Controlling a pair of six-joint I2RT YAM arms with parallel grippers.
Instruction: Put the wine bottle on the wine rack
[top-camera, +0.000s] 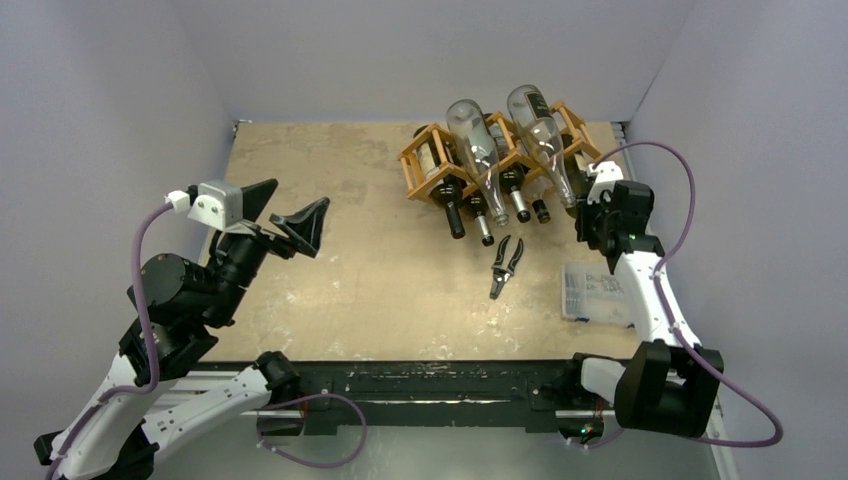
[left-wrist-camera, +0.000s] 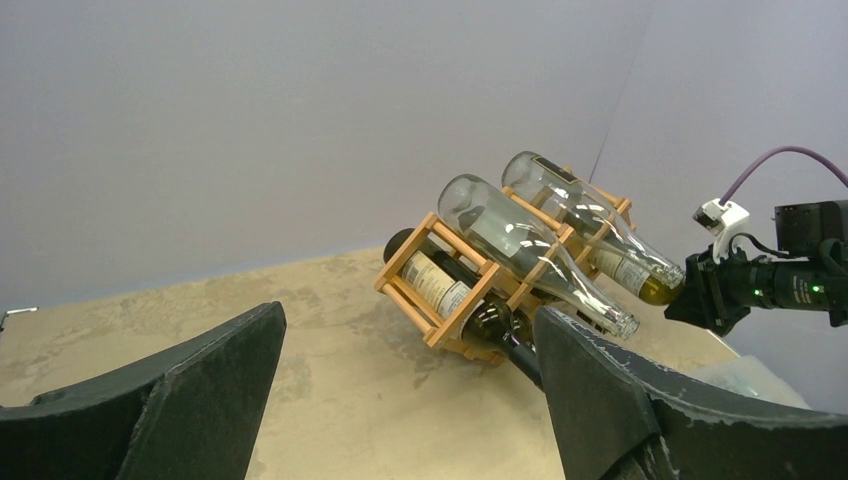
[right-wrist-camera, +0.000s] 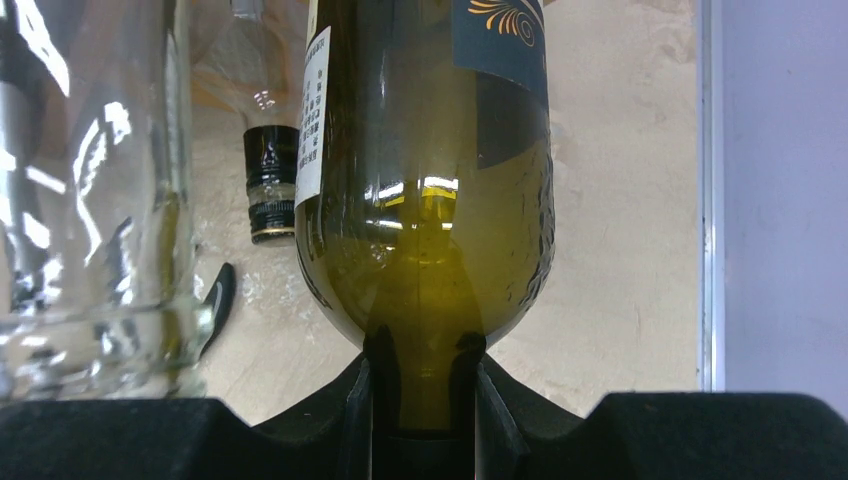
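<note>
The right wrist view does not take in all of the wine bottle (right-wrist-camera: 430, 200): its olive-green body runs off the top, and the tip of its neck vanishes into the right gripper (right-wrist-camera: 422, 350), whose jaws are closed snugly around that neck. From overhead the fingertips are tucked under the wrist housing, so the grip shows only up close. A clear bottle (right-wrist-camera: 90, 200) fills the 9 o'clock side of the wrist view, cropped on two edges; whether it touches the green one I cannot tell. The wine rack (top-camera: 416, 142) sits at about 1 o'clock from the table's centre, with dark bottles in its cells, necks pointing toward the arms, and two bottles lying slanted on top. The held bottle is the olive-green one at the rack's 3 o'clock end, its body going into the end cell and its neck sloping toward 5 o'clock into the gripper. Black pliers (top-camera: 507, 265) lie at the rack's 6 o'clock and a clear plastic box (top-camera: 595, 295) at its 4 o'clock, beside the right arm. The left gripper (top-camera: 301, 193) hovers well apart at 9 o'clock, jaws spread wide, holding nothing.
</note>
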